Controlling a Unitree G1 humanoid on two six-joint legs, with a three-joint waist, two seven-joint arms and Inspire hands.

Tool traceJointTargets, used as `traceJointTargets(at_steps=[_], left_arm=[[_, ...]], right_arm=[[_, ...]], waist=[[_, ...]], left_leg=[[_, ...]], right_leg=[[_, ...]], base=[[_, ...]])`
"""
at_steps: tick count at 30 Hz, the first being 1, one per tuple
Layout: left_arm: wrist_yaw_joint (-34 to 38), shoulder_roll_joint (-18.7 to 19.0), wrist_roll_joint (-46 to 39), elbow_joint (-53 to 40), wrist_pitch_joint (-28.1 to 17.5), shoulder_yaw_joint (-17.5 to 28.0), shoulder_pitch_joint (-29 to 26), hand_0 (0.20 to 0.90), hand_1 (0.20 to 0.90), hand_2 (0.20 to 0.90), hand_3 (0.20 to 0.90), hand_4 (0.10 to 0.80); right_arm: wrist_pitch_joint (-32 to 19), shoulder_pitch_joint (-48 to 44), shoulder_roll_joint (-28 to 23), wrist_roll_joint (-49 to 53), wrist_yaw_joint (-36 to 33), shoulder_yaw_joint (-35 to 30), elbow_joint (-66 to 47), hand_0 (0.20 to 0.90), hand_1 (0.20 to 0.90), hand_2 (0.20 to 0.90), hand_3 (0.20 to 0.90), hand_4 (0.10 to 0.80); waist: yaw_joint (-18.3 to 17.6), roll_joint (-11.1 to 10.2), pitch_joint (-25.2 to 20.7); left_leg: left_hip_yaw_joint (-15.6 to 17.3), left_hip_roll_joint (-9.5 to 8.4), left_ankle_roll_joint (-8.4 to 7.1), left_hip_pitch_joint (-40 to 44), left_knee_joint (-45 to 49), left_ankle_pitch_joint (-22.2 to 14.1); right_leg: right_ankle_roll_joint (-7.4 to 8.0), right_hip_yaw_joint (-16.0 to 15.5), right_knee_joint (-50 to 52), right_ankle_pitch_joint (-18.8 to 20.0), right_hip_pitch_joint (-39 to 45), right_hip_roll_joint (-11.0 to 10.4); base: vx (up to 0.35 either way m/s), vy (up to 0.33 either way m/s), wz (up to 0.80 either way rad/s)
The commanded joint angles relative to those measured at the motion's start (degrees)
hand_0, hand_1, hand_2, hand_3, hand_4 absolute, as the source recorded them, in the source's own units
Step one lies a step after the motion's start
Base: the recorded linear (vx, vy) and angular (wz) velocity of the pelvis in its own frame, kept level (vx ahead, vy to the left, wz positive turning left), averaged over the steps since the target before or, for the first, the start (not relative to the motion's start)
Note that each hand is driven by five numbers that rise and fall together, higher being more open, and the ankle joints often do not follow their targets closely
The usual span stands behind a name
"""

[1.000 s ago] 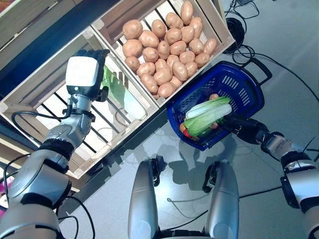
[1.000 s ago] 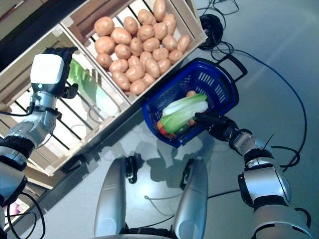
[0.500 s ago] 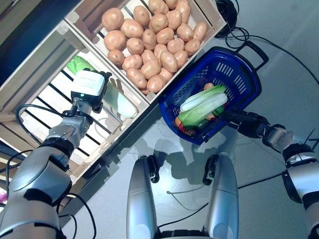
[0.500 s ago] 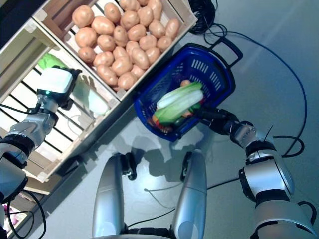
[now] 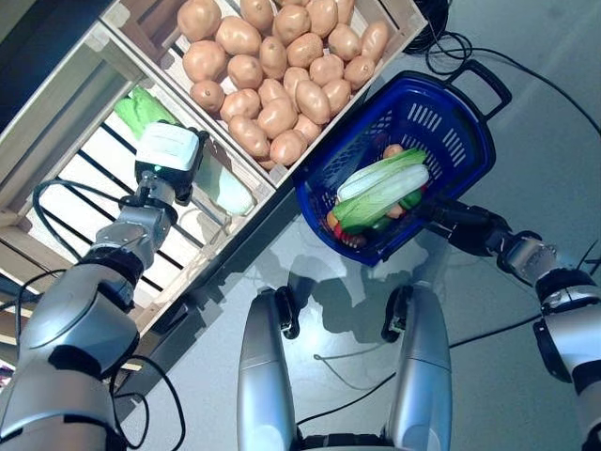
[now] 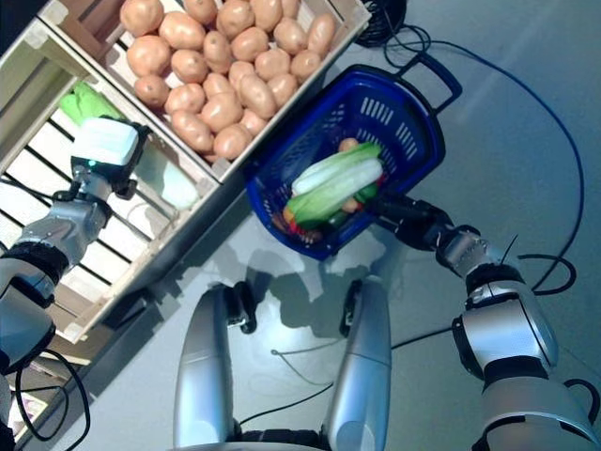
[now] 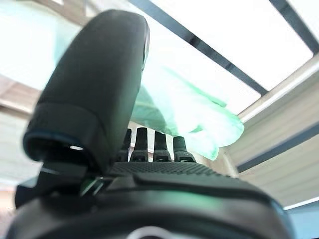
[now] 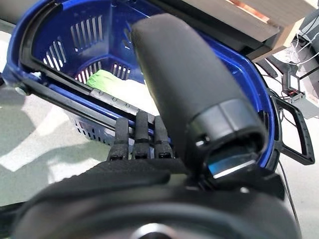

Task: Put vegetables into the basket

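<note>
The blue basket (image 5: 441, 113) stands on the floor beside the wooden stand. Two long pale green cabbages lie in it on top of small red, orange and green vegetables. My left hand (image 5: 161, 180) reaches into the slatted crate (image 5: 84, 202). Its fingers (image 7: 154, 144) are straight and point at a pale green leafy cabbage (image 5: 225, 193), which also shows in the left wrist view (image 7: 199, 119). It holds nothing. My right hand (image 5: 460, 225) is open, with straight fingers (image 8: 142, 134) at the basket's near rim (image 8: 50, 84).
A second crate (image 5: 394, 19) next to the basket holds potatoes. The stand's wooden front edge (image 5: 263, 202) runs between the crates and the basket. Black cables (image 5: 451, 47) lie on the grey floor behind the basket.
The camera has shifted, so the whole picture has moved. My left hand has come a little closer to the pale cabbage in the crate. My right hand stays by the basket's rim.
</note>
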Motion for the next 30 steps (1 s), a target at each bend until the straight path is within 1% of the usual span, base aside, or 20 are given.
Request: traceJointTargets(at_steps=[1, 5, 10, 12, 16, 17, 18, 20, 25, 28, 30], left_arm=[[-3.6, 2.2, 4.6, 0.3, 0.7, -5.7, -7.4, 0.9, 0.9, 0.9, 0.9, 0.8], [-5.6, 2.0, 7.3, 0.2, 0.4, -7.6, -8.1, 0.9, 0.9, 0.9, 0.9, 0.8], [-5.8, 2.5, 13.4, -0.5, -3.9, -11.2, -9.2, 0.9, 0.9, 0.9, 0.9, 0.8], [-6.3, 2.9, 18.0, -0.8, -5.6, -12.9, -9.2, 0.9, 0.9, 0.9, 0.9, 0.8], [-8.3, 3.2, 23.5, -1.3, -5.8, -15.4, -9.1, 0.9, 0.9, 0.9, 0.9, 0.8], [-9.1, 3.3, 24.7, -1.1, -5.5, -15.9, -9.1, 0.808, 0.808, 0.808, 0.808, 0.739], [-9.9, 3.4, 25.8, -1.0, -5.5, -16.6, -9.3, 0.3, 0.3, 0.3, 0.3, 0.4], [-10.8, 3.6, 25.1, -1.1, -4.6, -17.5, -9.6, 0.3, 0.3, 0.3, 0.3, 0.4], [-5.7, 4.4, 24.4, -1.3, -2.3, -17.2, -10.1, 0.3, 0.3, 0.3, 0.3, 0.4], [-3.4, 4.8, 23.1, -1.2, -2.3, -16.4, -10.2, 0.3, 0.3, 0.3, 0.3, 0.4], [-1.3, 5.2, 22.0, -1.0, -3.8, -15.7, -10.1, 0.3, 0.3, 0.3, 0.3, 0.4]], right_arm=[[-2.4, -5.5, -0.6, 4.1, 3.6, 2.0, 0.4, 0.9, 0.9, 0.9, 0.9, 0.8], [-3.2, -5.4, -0.6, 5.3, 4.7, 2.4, 0.1, 0.9, 0.9, 0.9, 0.9, 0.8], [-3.5, -6.0, -0.6, 6.3, 4.7, 3.5, -1.0, 0.9, 0.9, 0.9, 0.9, 0.8], [-4.0, -5.9, -0.6, 6.1, 4.6, 4.1, -1.1, 0.9, 0.9, 0.9, 0.9, 0.8], [-4.5, -5.9, -0.5, 6.3, 4.3, 4.7, -1.3, 0.9, 0.9, 0.9, 0.9, 0.8], [-4.6, -5.9, -0.5, 6.4, 4.4, 4.8, -1.2, 0.9, 0.9, 0.9, 0.9, 0.8], [-4.7, -6.1, -0.6, 6.8, 4.4, 5.0, -1.1, 0.9, 0.9, 0.9, 0.9, 0.8], [-4.9, -6.3, -0.6, 7.8, 4.2, 5.2, -1.0, 0.9, 0.9, 0.9, 0.9, 0.8], [-4.7, -6.7, -1.0, 8.9, 4.1, 4.9, -0.7, 0.9, 0.9, 0.9, 0.9, 0.8], [-4.6, -6.6, -1.3, 9.3, 4.0, 4.6, -0.6, 0.9, 0.9, 0.9, 0.9, 0.8], [-4.5, -6.6, -1.3, 9.3, 4.1, 4.3, -0.5, 0.9, 0.9, 0.9, 0.9, 0.8]], waist=[[-0.2, 0.7, -0.1], [-0.3, 0.7, -0.1], [-0.4, 0.8, -0.1], [-0.5, 0.7, -0.1], [-0.7, 0.8, -0.1], [-0.8, 0.8, -0.1], [-0.9, 0.8, -0.1], [-0.9, 0.8, -0.1], [-0.6, 0.8, -0.1], [-0.5, 0.8, -0.1], [-0.4, 0.8, -0.1]], left_leg=[[-0.7, 1.19, -2.14, 0.9, 0.9, -5.0], [-0.8, 1.33, -1.96, -0.9, 2.6, -5.7], [-1.2, 1.66, -1.96, -4.1, 5.6, -6.6], [-1.3, 1.74, -1.83, -4.7, 6.0, -6.8], [-1.2, 1.79, -1.81, -5.0, 6.3, -7.1], [-1.1, 1.81, -1.8, -5.0, 6.3, -7.1], [-1.2, 1.87, -1.81, -5.1, 6.5, -7.2], [-1.2, 1.89, -1.8, -5.0, 6.4, -7.2], [-1.1, 1.72, -1.69, -3.5, 5.8, -7.2], [-0.9, 1.8, -1.77, -2.3, 5.0, -6.9], [-0.8, 1.81, -1.8, -0.9, 3.9, -6.6]], right_leg=[[-0.03, 0.9, -7.3, 7.1, 1.7, -0.9], [0.01, 0.8, -5.9, 6.7, 0.1, -1.3], [0.04, 0.8, -3.7, 6.3, -2.8, -1.9], [0.1, 0.8, -3.4, 6.2, -3.4, -2.0], [0.23, 0.9, -3.2, 6.1, -3.6, -2.1], [0.25, 0.9, -3.2, 6.1, -3.6, -2.1], [0.29, 0.9, -3.1, 6.1, -3.7, -2.2], [0.35, 0.8, -3.2, 6.1, -3.5, -2.2], [0.27, 0.4, -3.6, 6.0, -2.0, -2.3], [0.16, 0.3, -4.3, 5.9, -0.7, -2.3], [0.06, 0.2, -5.0, 5.9, 0.6, -2.1]], base=[[-0.035, 0.004, -0.02], [-0.009, 0.0, 0.0], [-0.026, -0.01, 0.01], [0.0, 0.0, 0.0], [0.0, -0.002, 0.01], [0.0, 0.0, 0.0], [0.0, 0.0, 0.0], [0.0, 0.0, 0.0], [0.0, 0.0, 0.0], [0.0, 0.0, 0.0], [0.0, 0.0, 0.0]])
